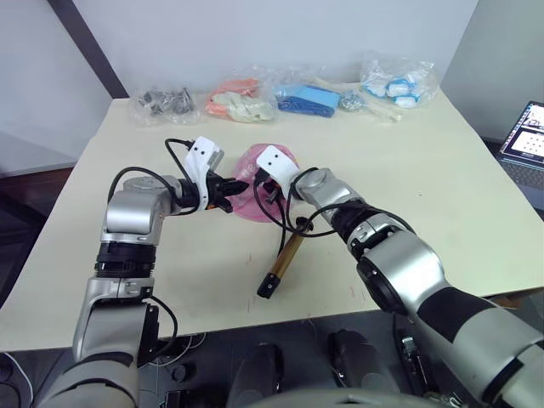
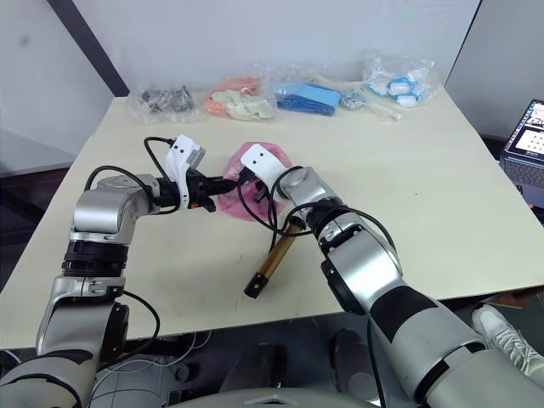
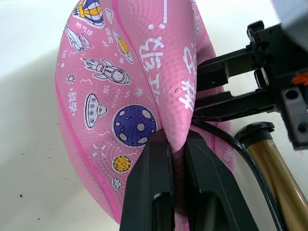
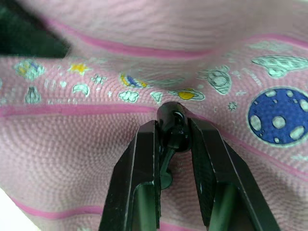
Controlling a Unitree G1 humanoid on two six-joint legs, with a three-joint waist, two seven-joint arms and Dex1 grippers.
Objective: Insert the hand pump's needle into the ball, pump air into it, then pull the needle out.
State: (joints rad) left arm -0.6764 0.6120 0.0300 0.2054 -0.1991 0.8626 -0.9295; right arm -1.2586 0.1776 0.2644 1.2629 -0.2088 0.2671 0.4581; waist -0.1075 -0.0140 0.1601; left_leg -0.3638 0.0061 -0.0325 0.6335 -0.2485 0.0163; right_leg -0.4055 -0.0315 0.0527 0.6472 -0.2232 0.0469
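Both grippers pinch: left gripper (image 3: 177, 144) the ball (image 3: 120, 86); right gripper (image 4: 174, 130) the half-hidden needle (image 4: 172, 120).

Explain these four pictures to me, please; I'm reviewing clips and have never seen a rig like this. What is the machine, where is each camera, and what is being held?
This is a humanoid robot with two silver arms, each ending in a two-fingered black gripper. The two wide pictures come from cameras in its head, looking down over a cream table. The two close-ups come from cameras on its wrists, looking along the fingers.

The left gripper is pinching a fold of a limp pink ball printed with rockets and planets. The right gripper is closed on the small black fitting of the needle, pressed against the ball's skin. A thin black hose leads back to the hand pump, a brass tube lying on the table.

Along the far edge lie several clear plastic bags of assorted items, and a laptop sits off to the robot's right.
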